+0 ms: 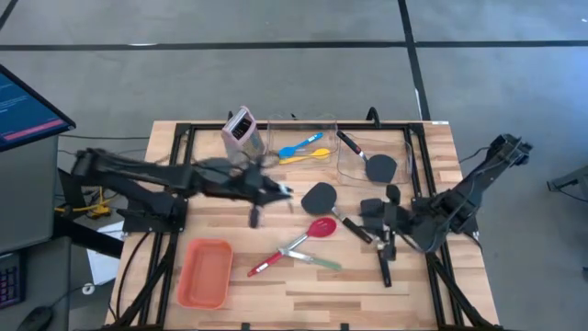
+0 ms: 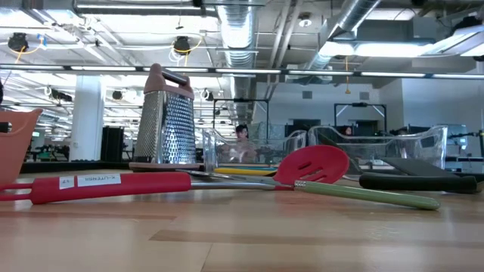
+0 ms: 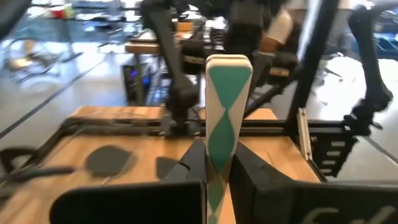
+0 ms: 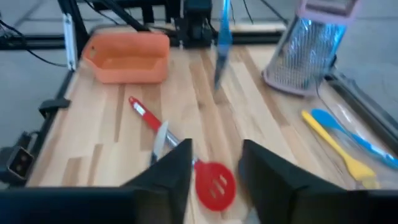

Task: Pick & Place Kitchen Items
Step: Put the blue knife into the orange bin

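Note:
My left gripper [image 1: 280,191] [image 3: 219,163] is over the table's middle, shut on a thin flat tool with a green-and-white diamond pattern [image 3: 227,106]. The tool shows as a bluish strip [image 4: 219,56] in the right wrist view. My right gripper [image 1: 372,210] [image 4: 216,155] is open and empty, right of centre. It is near a black spatula [image 1: 322,196] and the red long-handled spoon [image 1: 299,241] [image 4: 214,183], which lie flat on the table. A green-handled tool [image 1: 317,260] lies beside the red spoon. Blue and yellow spoons [image 1: 303,150] lie in a clear bin. My left gripper pinches the patterned tool between its two fingers [image 3: 252,177]. The tool runs across the fingers and sticks out above and below them. In the right wrist view it hangs below the gripper, apparently clear of the table.
A metal grater [image 1: 241,129] [image 2: 166,121] stands at the far left-centre. Two clear bins [image 1: 317,124] [image 1: 404,152] stand at the far edge, and the right one holds a black spatula [image 1: 372,164]. An orange tray [image 1: 204,273] sits near left. A black tool [image 1: 386,262] lies near right.

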{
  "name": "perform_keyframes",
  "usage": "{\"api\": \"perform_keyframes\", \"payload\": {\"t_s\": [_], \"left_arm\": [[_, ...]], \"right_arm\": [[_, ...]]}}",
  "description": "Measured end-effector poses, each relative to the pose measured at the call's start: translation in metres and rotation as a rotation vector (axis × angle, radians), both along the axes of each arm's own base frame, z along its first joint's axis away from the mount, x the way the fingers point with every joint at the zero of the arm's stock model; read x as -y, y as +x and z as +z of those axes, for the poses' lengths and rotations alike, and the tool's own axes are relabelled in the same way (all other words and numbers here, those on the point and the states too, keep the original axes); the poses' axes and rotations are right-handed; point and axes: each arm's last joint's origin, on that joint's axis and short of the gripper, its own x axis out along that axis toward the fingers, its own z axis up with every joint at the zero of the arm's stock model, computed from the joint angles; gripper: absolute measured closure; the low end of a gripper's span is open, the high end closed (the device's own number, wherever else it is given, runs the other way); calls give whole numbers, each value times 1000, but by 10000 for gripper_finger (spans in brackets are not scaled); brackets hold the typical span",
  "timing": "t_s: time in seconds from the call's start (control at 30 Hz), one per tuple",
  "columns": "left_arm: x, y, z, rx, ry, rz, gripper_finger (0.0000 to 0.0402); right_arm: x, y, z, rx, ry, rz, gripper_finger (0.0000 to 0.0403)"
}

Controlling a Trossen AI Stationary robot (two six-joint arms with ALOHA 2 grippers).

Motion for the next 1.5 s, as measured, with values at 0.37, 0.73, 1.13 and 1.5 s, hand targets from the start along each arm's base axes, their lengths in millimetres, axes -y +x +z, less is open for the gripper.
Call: {"api": "perform_keyframes", "payload": {"t_s": [0.37,0.73,1.13,1.5], "left_arm": [[-15,-92,26,-147,-320,211,395],[7,-105,-17,-642,-657,273,394],[85,-94,-53,-765,-378,205,394],[117,-126,-71,-823,-481,408,394]], "right_arm": [[-5,6,-25,-97,-143,-125,386],[-8,25,-63,-255,-220,-239,397],[-11,30,-80,-307,-224,-293,401],[-14,33,-78,-272,-188,-293,402]]}}
